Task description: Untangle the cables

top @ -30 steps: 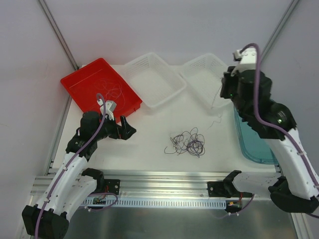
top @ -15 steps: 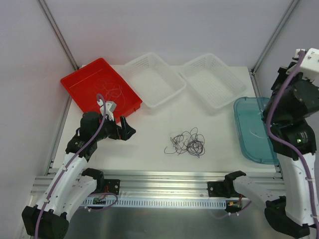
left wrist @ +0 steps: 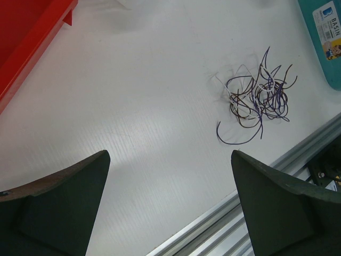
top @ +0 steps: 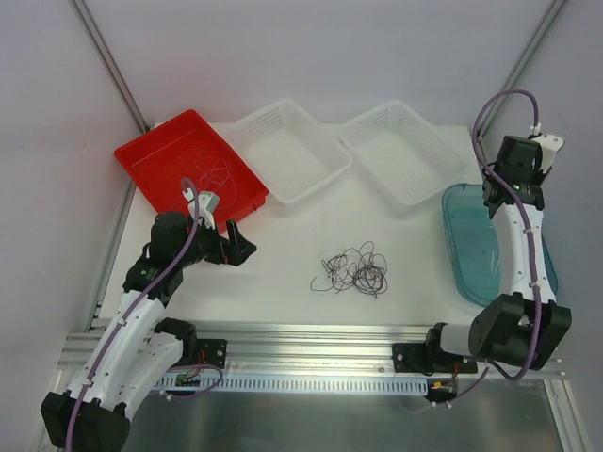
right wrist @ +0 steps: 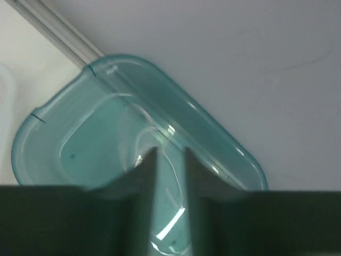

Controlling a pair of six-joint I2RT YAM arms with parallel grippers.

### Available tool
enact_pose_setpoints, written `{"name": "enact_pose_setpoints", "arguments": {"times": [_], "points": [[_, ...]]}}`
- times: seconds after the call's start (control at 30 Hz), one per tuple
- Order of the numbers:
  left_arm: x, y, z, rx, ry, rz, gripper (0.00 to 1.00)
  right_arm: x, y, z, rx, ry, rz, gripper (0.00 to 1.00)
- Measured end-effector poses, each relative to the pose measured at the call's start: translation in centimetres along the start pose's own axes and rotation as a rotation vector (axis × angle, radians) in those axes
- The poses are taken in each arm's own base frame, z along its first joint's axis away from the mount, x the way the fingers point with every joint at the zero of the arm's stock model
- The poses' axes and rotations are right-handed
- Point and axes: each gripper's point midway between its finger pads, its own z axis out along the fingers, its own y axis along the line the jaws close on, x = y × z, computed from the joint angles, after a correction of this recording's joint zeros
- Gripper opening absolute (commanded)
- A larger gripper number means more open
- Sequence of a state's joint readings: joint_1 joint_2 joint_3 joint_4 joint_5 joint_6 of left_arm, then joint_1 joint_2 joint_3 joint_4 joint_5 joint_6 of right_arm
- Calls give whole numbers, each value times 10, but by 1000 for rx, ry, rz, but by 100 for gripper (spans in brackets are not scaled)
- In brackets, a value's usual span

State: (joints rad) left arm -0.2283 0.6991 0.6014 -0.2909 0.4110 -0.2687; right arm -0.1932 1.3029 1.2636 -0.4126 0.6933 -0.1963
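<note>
The cables lie in a loose tangle of purple, dark and white loops on the white table, also seen in the left wrist view. My left gripper hovers wide open to the left of the tangle, with nothing between its fingers. My right gripper hangs over the teal basin at the far right. Its jaws stand a narrow gap apart. A thin white cable shows through that gap, down in the basin.
A red tray holding a few thin cables sits at the back left. Two white mesh baskets stand at the back. An aluminium rail runs along the near table edge.
My right arm has swung from above the right basket to the teal basin, carrying a thin cable, and its jaws have parted slightly. The left arm and the tangle have not moved.
</note>
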Motion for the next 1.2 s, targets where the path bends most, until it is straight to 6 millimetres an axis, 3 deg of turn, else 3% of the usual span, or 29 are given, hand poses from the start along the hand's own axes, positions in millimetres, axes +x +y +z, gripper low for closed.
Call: {"name": "enact_pose_setpoints", "arguments": {"times": [0.07, 0.13, 0.23, 0.4, 0.5, 0.6, 0.67, 0.77, 0.87, 1.07, 1.2], "points": [[0, 0, 0, 0, 1, 0, 99, 18, 0, 6, 6, 60, 23, 65], [0, 0, 0, -1, 3, -1, 99, 29, 4, 6, -5, 105, 56, 82], [2, 1, 2, -3, 9, -4, 99, 40, 13, -1, -62, 165, 78, 87], [4, 3, 4, -7, 25, -9, 99, 46, 46, -32, -244, 209, 82, 87], [5, 4, 5, -9, 31, -9, 99, 48, 81, -73, -454, 198, 57, 85], [6, 5, 6, -10, 36, -7, 99, 64, 115, -121, -674, 200, -2, 82], [7, 5, 6, -11, 39, -6, 99, 82, 137, -150, -806, 221, -65, 78], [8, 7, 8, -14, 48, -6, 99, 127, 174, -197, -1013, 289, -225, 72], [9, 7, 9, -15, 54, -7, 99, 166, 196, -223, -1118, 353, -370, 66], [9, 8, 9, -16, 55, -6, 99, 231, 225, -257, -1272, 431, -646, 56], [10, 8, 9, -16, 57, -7, 99, 260, 236, -263, -1319, 483, -750, 49]]}}
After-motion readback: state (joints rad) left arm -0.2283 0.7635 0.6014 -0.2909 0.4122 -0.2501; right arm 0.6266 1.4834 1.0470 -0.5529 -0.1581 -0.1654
